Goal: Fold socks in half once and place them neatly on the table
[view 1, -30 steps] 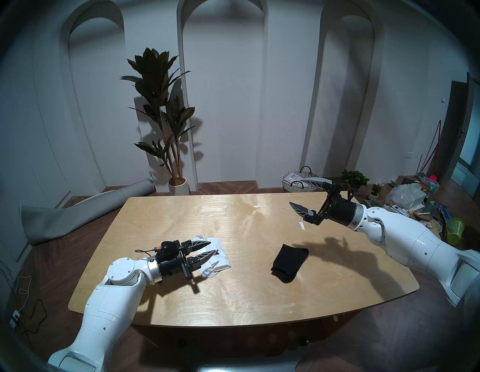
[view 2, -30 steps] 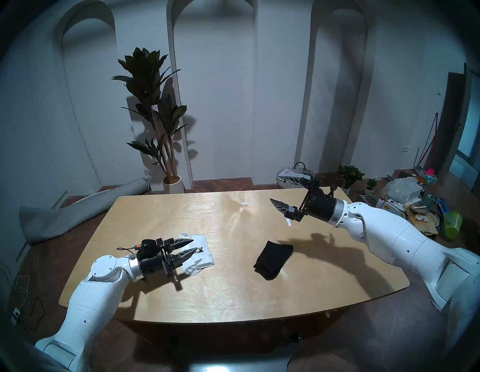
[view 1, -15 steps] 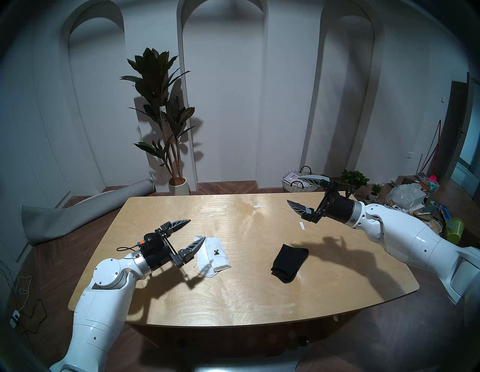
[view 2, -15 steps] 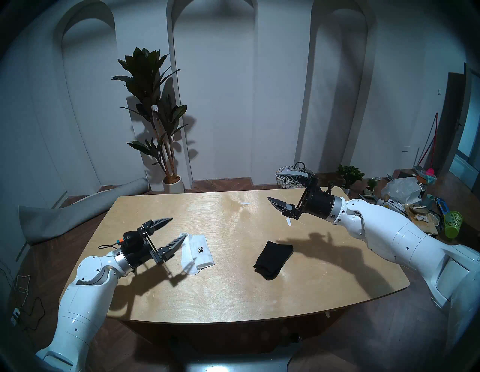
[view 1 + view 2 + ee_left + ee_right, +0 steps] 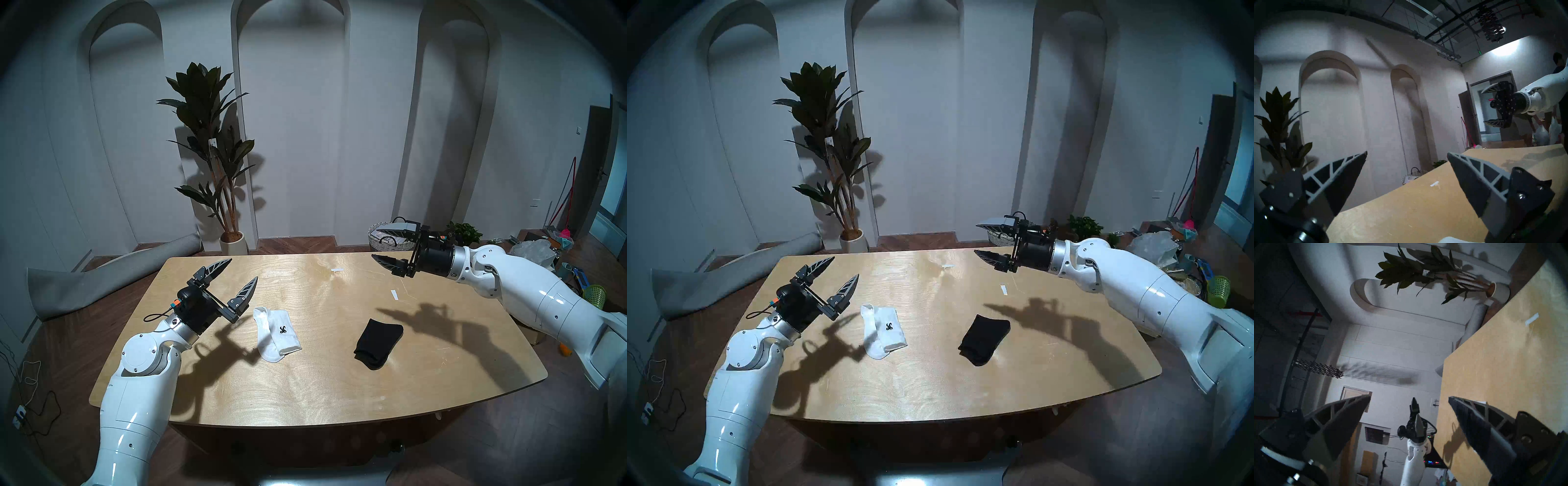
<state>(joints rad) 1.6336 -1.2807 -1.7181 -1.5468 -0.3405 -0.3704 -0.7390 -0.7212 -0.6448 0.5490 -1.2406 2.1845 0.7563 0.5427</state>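
Lifted left tool (image 5: 237, 271) clear of folded ribbed white sock (image 5: 276, 334), jaws spread, empty | right tool (image 5: 381, 246) spread, empty, raised | folded plain black sock (image 5: 377, 342) apart on plywood table (image 5: 305, 390) | soft, light, limp; pinched best at cuff

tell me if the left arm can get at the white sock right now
Probably yes. The left pincer is open and empty, raised just beside the white sock, which lies alone on the table with nothing between them.
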